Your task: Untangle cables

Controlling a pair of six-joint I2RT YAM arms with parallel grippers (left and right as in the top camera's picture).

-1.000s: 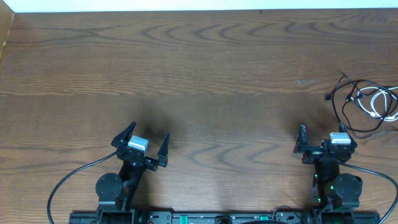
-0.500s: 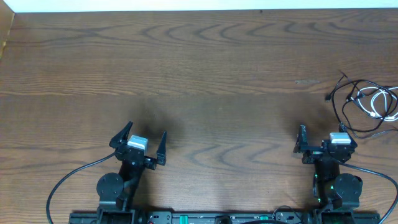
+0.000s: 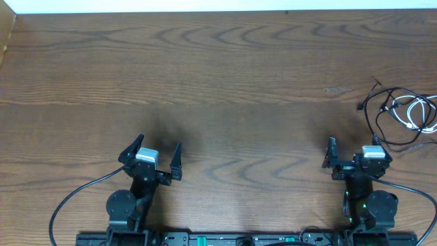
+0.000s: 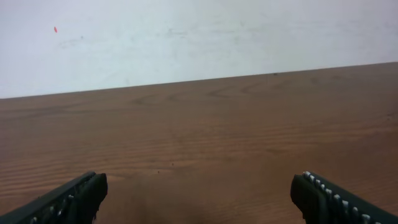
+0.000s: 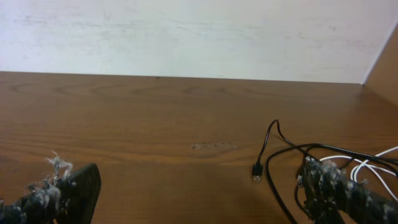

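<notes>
The cables lie in a loose tangle at the table's right edge: a thin black cord (image 3: pixel 371 116) looped around a white cord (image 3: pixel 418 113). In the right wrist view the black cord (image 5: pixel 272 138) ends in a small plug (image 5: pixel 257 172), and the white cord (image 5: pixel 375 163) shows behind my right fingertip. My right gripper (image 3: pixel 353 146) stands open just in front and to the left of the tangle, holding nothing (image 5: pixel 199 183). At the front left my left gripper (image 3: pixel 158 145) is open over bare wood (image 4: pixel 199 193), far from the cables.
The wooden table (image 3: pixel 218 75) stretches to a white wall at the back. A raised wooden side edge (image 5: pixel 385 59) stands at the far right. Thick black arm cables (image 3: pixel 75 198) trail along the front edge near both arm bases.
My left gripper has shifted slightly to the left. The right gripper and the cables have not moved.
</notes>
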